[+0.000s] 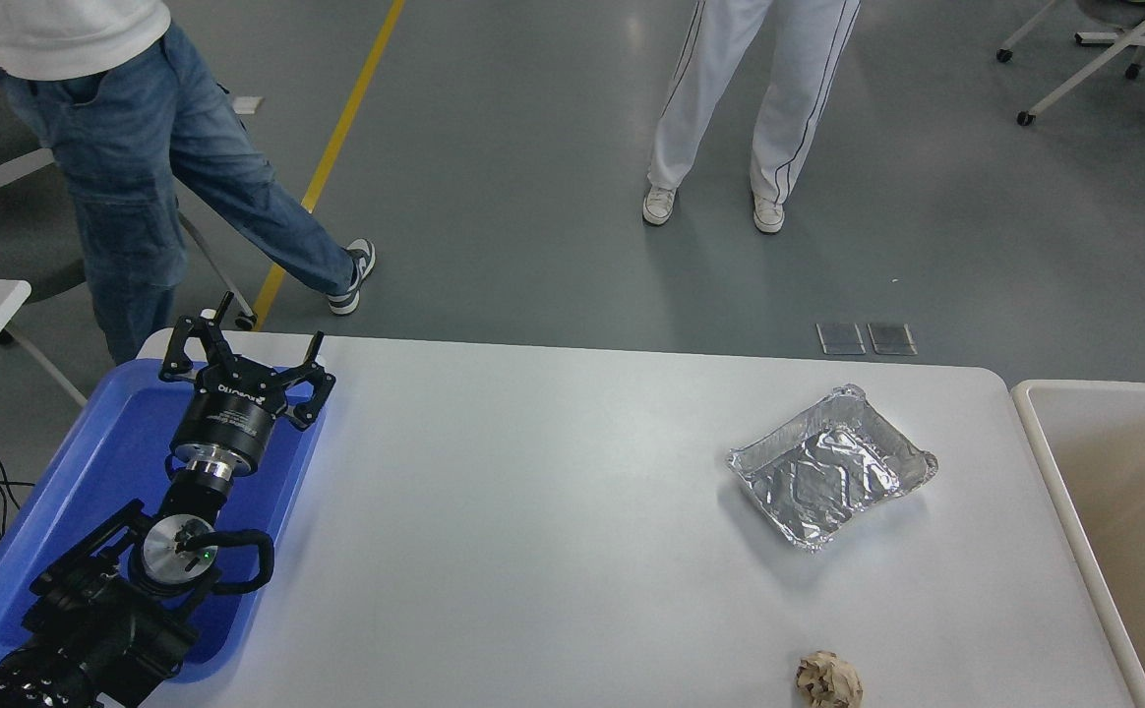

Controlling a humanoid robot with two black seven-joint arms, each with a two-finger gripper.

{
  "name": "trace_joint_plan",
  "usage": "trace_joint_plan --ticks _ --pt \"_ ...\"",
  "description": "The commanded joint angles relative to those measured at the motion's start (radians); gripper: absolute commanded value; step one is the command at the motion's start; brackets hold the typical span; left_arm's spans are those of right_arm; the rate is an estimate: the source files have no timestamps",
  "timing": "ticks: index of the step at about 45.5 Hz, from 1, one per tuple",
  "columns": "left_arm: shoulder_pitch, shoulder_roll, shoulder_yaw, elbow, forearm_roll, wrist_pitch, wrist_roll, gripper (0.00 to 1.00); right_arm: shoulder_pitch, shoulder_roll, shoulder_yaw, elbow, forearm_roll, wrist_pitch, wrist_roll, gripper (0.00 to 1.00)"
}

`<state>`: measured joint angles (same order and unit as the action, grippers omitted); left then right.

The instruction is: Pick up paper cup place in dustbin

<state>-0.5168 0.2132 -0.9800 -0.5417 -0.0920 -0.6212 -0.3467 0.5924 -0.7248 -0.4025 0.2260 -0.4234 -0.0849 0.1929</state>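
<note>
No small white tapered paper cup shows anywhere on the white table (553,531), and the right arm is out of view, so the cup may already be in the large off-white-rimmed rectangular dustbin (1035,433); that cannot be confirmed, since only a bare strip of its beige inside shows at the picture's edge.

The black left gripper (243,359) rests at the lower left with its fingers spread wide and nothing between them. It sits over the blue plastic tray (90,472), which appears empty under the arm. Well off to the gripper's right lies the crinkled silver foil tray (833,477), empty, just short of the dustbin. Nearer the camera on that same side sits a crumpled brown paper ball (828,680).
</note>
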Motion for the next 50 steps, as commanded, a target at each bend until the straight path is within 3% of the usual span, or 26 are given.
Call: trace_joint_plan --ticks 1,28,37,43,50 --pt "0.000 0.000 0.000 0.000 0.000 0.000 0.000 1.00 -0.006 0.002 0.004 0.003 0.002 -0.098 0.000 0.90" --pt "0.000 0.000 0.000 0.000 0.000 0.000 0.000 1.00 0.035 -0.025 0.002 0.111 -0.005 -0.093 0.002 0.93" --pt "0.000 0.000 0.000 -0.001 0.000 0.000 0.000 1.00 0.095 -0.183 -0.010 0.341 -0.017 -0.093 0.002 0.93" --pt "0.000 0.000 0.000 0.000 0.000 0.000 0.000 1.00 0.122 -0.235 -0.019 0.435 -0.026 -0.090 0.002 1.00" --pt "0.000 0.000 0.000 0.000 0.000 0.000 0.000 1.00 0.191 -0.301 -0.073 0.561 -0.077 -0.078 0.002 1.00"
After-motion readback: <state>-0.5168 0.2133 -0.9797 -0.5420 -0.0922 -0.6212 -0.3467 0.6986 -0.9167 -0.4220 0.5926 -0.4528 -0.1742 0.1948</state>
